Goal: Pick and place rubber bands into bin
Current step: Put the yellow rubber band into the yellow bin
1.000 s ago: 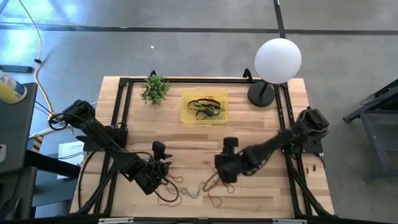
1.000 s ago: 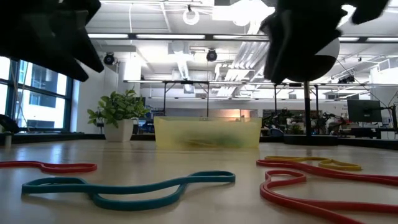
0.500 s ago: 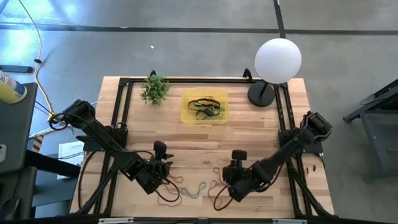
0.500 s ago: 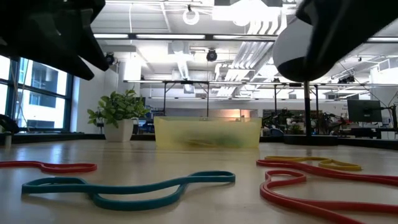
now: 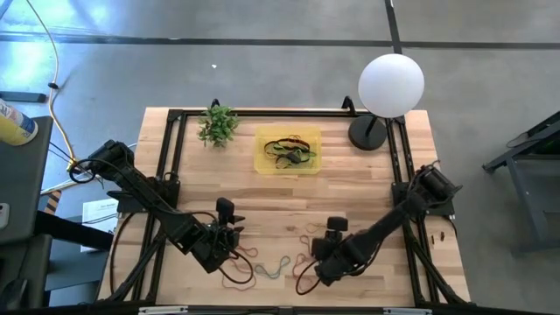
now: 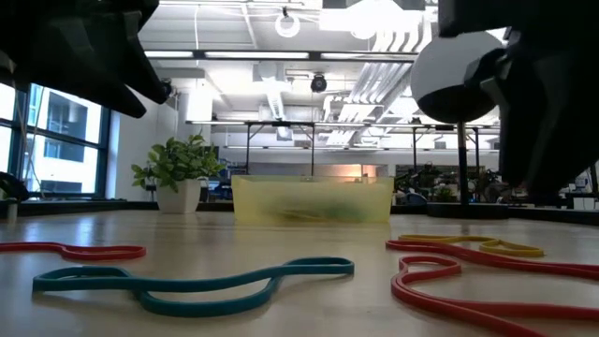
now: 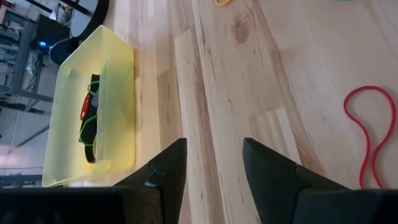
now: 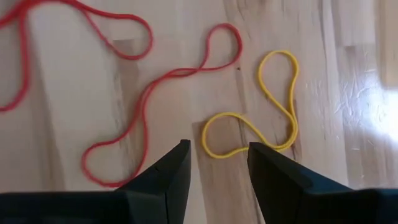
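Several rubber bands [image 5: 282, 150] are seen lying in the yellow bin [image 5: 262, 161] at the far middle of the counter [image 5: 367, 188], while others are scattered near its front edge. The right claw [image 8: 214, 163] is held just above a yellow band [image 8: 273, 106] beside a red band [image 8: 149, 93], fingers apart and empty. The left claw [image 7: 211, 165] is poised nearby, fingers apart, nothing gripped.
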